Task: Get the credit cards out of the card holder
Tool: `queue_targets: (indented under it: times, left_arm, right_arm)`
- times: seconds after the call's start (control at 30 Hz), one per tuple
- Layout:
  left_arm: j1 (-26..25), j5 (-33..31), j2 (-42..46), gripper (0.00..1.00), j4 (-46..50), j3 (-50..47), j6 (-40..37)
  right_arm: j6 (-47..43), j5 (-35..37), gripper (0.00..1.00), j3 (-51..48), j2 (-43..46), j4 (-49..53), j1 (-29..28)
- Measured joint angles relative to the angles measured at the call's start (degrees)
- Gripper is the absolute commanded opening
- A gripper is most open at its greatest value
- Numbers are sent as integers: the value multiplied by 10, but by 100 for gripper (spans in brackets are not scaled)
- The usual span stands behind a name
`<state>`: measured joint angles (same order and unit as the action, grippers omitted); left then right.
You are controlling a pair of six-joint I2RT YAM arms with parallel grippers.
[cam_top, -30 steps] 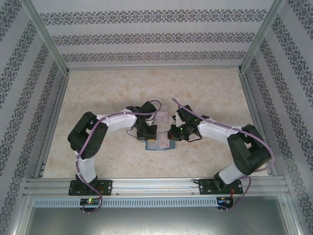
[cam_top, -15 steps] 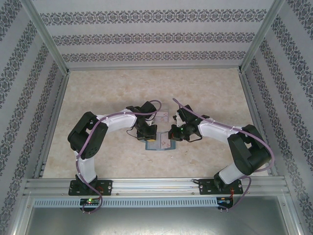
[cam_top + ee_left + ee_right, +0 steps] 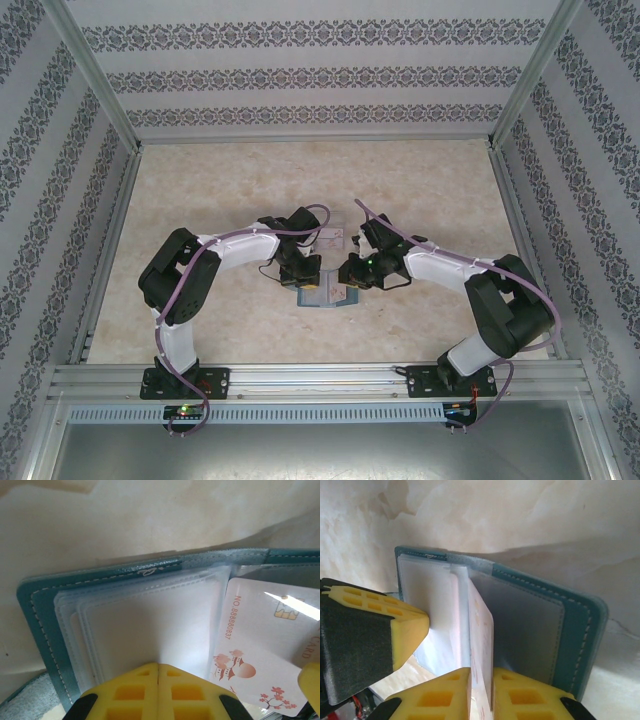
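Top external view: the right gripper [image 3: 343, 283] has slid a little toward 9 o'clock since a second ago. It now sits over the open card holder [image 3: 322, 300]. The holder lies in the middle of the table [image 3: 200, 200], in the same spot as before. The gripper's yellow fingers [image 3: 445, 695] are almost closed, with a white card [image 3: 481, 630] standing between them. The left gripper [image 3: 158, 667] is closed tight and holds nothing. It presses down on the clear pockets [image 3: 150, 625] at the 9 o'clock side. I think the card is ready to be pulled out.
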<state>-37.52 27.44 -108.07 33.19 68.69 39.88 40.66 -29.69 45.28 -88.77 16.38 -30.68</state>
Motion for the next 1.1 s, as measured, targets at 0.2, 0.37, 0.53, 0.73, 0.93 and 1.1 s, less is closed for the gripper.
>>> queue_targets:
  times: [0.2,0.37,0.53,0.73,0.93,1.1]
  left_arm:
    - [0,3,0,4,-2,-2,0]
    - [0,6,0,6,-2,-3,0]
    - [0,6,0,7,-3,-3,0]
    - [0,3,2,7,-3,-3,0]
    - [0,-10,14,6,-1,-3,0]
    - [0,-20,36,6,-1,-3,0]
  right_arm:
    - [3,-3,15,0,-7,2,-6]
    - [10,-2,11,0,-7,8,-6]
    - [12,1,9,0,-7,10,-7]
    - [12,3,9,0,5,14,-7]
    - [12,10,8,0,28,30,-7]
    - [9,17,6,12,49,49,-6]
